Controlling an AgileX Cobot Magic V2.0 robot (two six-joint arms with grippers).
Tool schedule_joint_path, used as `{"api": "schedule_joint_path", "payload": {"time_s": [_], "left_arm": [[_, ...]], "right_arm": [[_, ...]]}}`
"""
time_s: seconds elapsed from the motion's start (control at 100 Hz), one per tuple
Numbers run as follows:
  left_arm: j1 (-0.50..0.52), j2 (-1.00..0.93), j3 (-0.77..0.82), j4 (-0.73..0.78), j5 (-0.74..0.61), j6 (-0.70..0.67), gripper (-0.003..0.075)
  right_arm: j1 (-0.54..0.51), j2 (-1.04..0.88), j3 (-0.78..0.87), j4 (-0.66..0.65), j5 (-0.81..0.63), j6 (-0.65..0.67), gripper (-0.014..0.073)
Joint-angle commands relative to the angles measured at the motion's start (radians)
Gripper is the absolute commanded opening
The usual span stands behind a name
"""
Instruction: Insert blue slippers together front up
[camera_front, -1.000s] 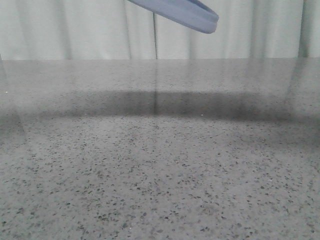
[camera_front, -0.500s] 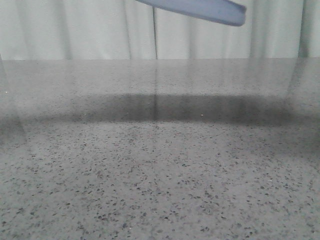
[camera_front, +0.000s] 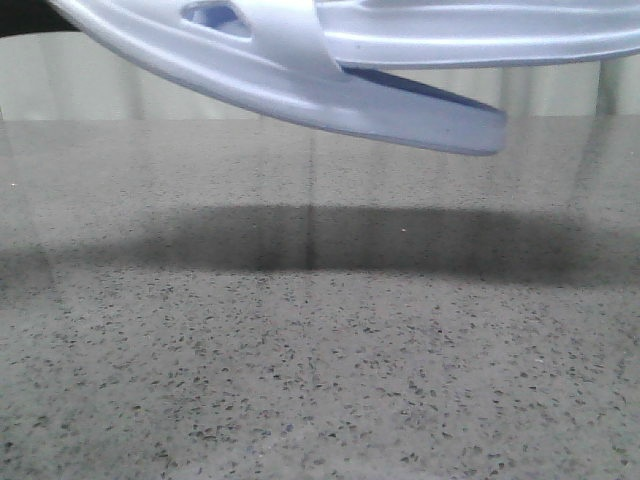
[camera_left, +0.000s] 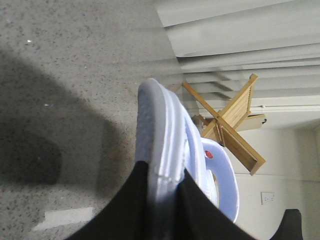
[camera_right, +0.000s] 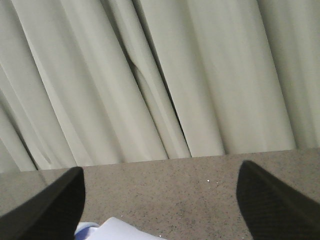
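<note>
Above the surface (camera_front: 320, 380), the left claw (camera_left: 162, 192) pinched the blue slippers (camera_front: 300, 70); the right claw (camera_right: 160, 200) gaped empty, so that narrow edge grip risked slipping.

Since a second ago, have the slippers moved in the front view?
Yes. The blue slippers have come lower in the front view: they now hang past the table's far edge line, where only a tip showed before.

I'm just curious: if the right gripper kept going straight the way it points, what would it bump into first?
Probably the pale pleated curtain beyond the speckled grey table; the open right gripper has nothing else ahead, though depth is unclear.
</note>
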Motion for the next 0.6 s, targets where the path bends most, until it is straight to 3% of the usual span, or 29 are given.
{"api": "schedule_joint_path", "payload": {"time_s": [0.0, 0.59], "left_arm": [[-0.009, -0.004, -0.011, -0.075, 0.029, 0.001, 0.0016], [-0.009, 0.108, 0.049, -0.078, -0.004, 0.068, 0.0016]], "right_arm": [[-0.007, -0.001, -0.035, -0.010, -0.057, -0.014, 0.0540], [-0.007, -0.001, -0.035, -0.010, -0.052, -0.014, 0.0540]]}}
